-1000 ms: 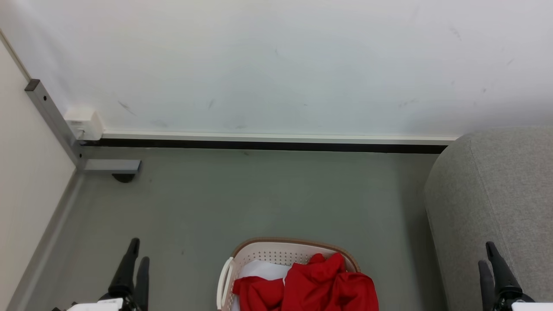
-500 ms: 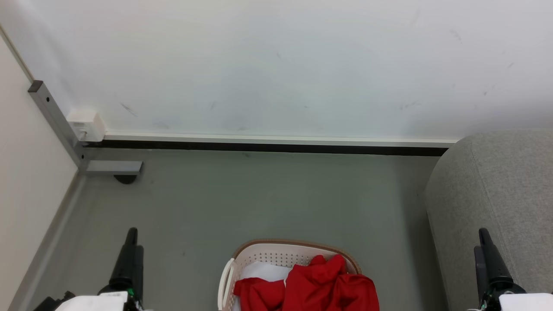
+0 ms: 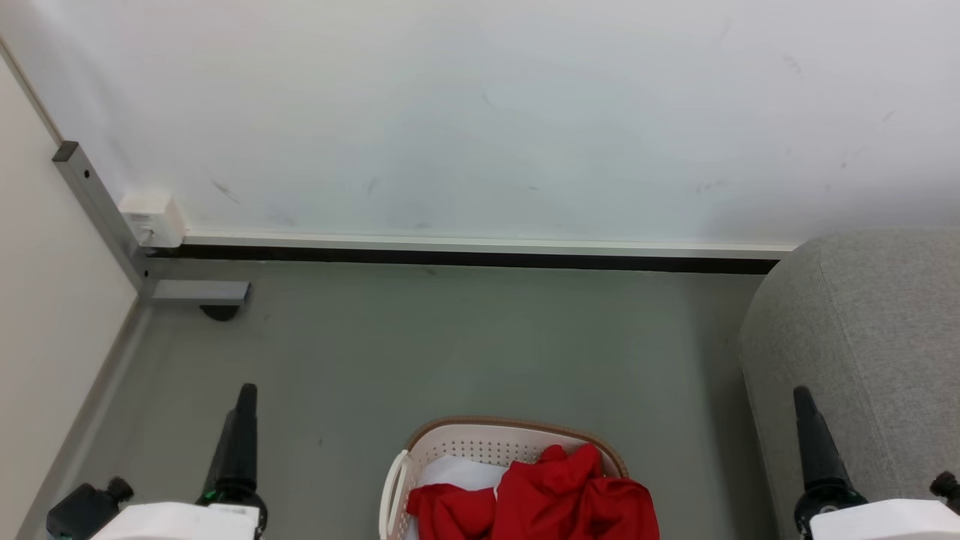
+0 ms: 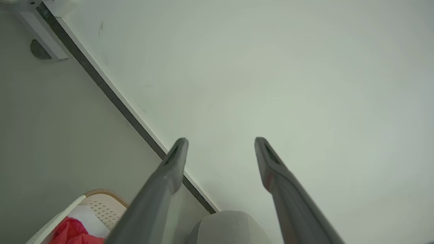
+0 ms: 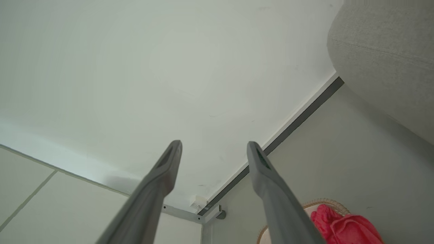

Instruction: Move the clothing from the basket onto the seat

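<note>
Opening both tools, I am seeing the left gripper [image 4: 220, 144] and the right gripper [image 5: 213, 145] standing wide apart and holding nothing. A second ago the left one was pinched together, so I am reading this as readiness to reach down. The clothing [image 3: 555, 495] is lying bunched in the basket [image 3: 487, 442], partly covering a white cloth [image 3: 456, 474] — the seat [image 3: 877, 337] is waiting near on the right.

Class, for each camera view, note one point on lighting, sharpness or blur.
Head view: soft, even light, no glare; the bright red fabric clothing in the oval cream perforated plastic basket is sharp but cropped by the bottom edge. Left wrist view: the open left gripper blurs towards the bottom edge. Right wrist view: the open right gripper blurs likewise.
</note>
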Robot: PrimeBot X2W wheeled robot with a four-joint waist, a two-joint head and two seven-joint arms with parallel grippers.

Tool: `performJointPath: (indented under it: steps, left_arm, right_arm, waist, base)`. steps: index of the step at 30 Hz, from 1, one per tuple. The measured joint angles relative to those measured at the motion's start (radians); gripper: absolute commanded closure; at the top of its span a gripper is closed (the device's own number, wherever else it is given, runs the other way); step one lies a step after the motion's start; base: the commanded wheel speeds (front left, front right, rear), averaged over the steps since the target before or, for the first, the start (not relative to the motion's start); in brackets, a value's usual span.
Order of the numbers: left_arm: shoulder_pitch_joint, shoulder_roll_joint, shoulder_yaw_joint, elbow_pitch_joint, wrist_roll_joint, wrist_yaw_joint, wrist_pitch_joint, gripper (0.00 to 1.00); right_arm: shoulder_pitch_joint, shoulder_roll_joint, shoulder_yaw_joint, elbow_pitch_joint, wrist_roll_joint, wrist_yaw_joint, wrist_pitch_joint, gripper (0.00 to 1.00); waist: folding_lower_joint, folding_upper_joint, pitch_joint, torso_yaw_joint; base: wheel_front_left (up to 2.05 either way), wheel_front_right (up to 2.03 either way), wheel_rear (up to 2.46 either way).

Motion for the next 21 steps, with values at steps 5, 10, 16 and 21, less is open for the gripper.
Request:
performJointPath:
  steps: [5, 10, 16, 21]
  left_arm:
    - [0.003, 0.011, -0.017, -0.022, 0.144, 0.009, -0.016, 0.00]
    - [0.004, 0.024, -0.043, -0.033, 0.244, 0.020, -0.034, 0.00]
    - [0.003, 0.038, -0.071, -0.036, 0.355, 0.051, -0.058, 0.00]
    - [0.003, 0.058, -0.093, -0.038, 0.427, 0.071, -0.070, 0.00]
  right_arm:
    - [0.000, -0.006, 0.037, -0.011, -0.142, 0.000, -0.019, 0.00]
    - [-0.001, -0.013, 0.062, -0.014, -0.241, 0.000, -0.034, 0.00]
    - [-0.001, -0.017, 0.086, -0.013, -0.343, 0.000, -0.057, 0.00]
    - [-0.001, -0.017, 0.088, -0.009, -0.419, 0.000, -0.072, 0.00]
  waist:
    - [0.0000, 0.0000, -0.001, 0.000]
    - [0.0000, 0.0000, -0.001, 0.003]
    - [0.0000, 0.0000, -0.001, 0.005]
    - [0.0000, 0.0000, -0.002, 0.005]
  base:
    - [0.00, 0.00, 0.00]
    - [0.00, 0.00, 0.00]
    - [0.00, 0.00, 0.00]
    - [0.00, 0.00, 0.00]
